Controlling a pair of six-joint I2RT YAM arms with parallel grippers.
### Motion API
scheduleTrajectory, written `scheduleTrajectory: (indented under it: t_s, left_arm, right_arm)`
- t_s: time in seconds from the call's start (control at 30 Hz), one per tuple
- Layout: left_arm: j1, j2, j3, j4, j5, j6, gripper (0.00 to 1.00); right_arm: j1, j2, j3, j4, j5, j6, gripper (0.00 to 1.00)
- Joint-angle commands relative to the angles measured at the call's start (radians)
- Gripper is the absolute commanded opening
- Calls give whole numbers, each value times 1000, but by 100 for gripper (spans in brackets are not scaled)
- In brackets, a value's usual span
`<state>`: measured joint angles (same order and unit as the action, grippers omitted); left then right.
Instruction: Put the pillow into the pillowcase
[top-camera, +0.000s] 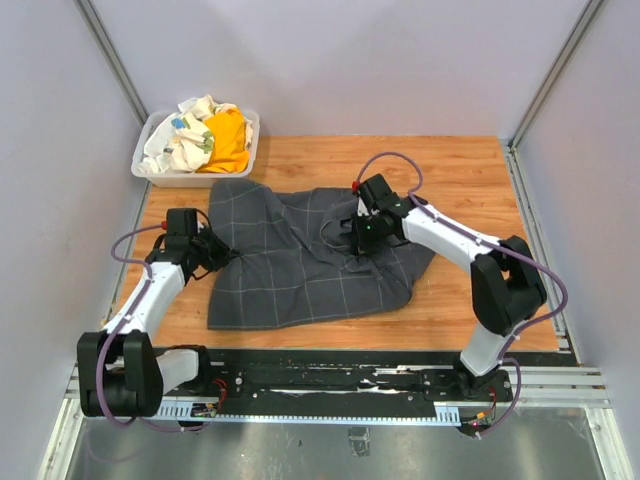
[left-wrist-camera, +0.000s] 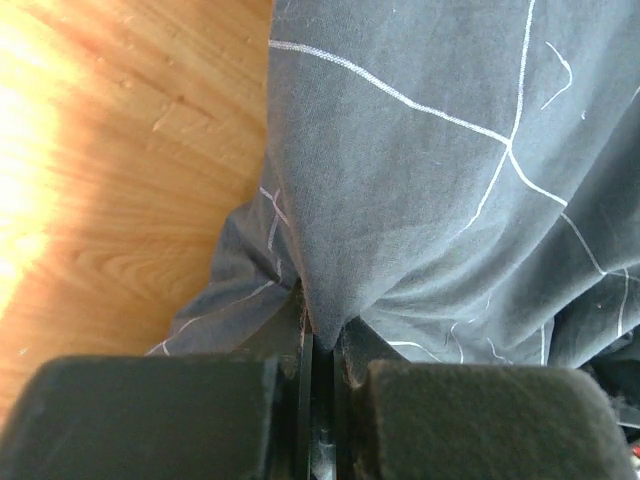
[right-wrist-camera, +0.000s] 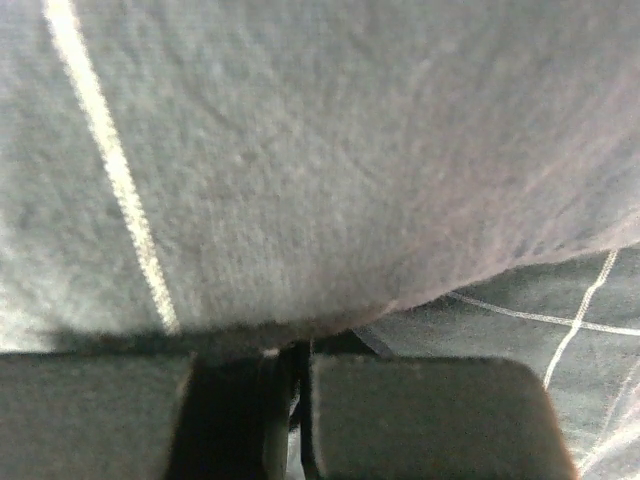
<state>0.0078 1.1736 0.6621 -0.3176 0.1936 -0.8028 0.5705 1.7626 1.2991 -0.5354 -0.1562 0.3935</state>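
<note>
Right now the pillowcase (top-camera: 310, 265) lies rumpled across the wooden table (top-camera: 470, 175), its far edge just beside a white bin (top-camera: 175, 180) of cloths. The left gripper (top-camera: 220, 254) pinches its left edge, jaws pressed together on the fabric. The right gripper (top-camera: 361, 238) is likewise closed on a raised fold near the middle

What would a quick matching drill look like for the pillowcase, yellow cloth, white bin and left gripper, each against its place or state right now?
Things:
1 pillowcase
2 yellow cloth
3 white bin
4 left gripper

Place or state:
A at the far left corner of the table
B jaws shut on the pillowcase's left edge
C spread across the wood
D piled inside the bin

Pairs: 1-C, 2-D, 3-A, 4-B
</note>
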Motion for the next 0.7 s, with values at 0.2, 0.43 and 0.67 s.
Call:
scheduleTrajectory:
  t_s: [0.2,0.43,0.67]
  left_arm:
    - [40,-122,146,-187,-27,146,68]
    - [40,-183,266,-232,-101,164,75]
    - [-1,-193,108,-31,41,51,72]
  right_arm:
    - [26,-167,-11,-225,44,82,18]
    - [19,-201,131,-347,198,95,45]
    - [57,-212,276,-361,165,48,50]
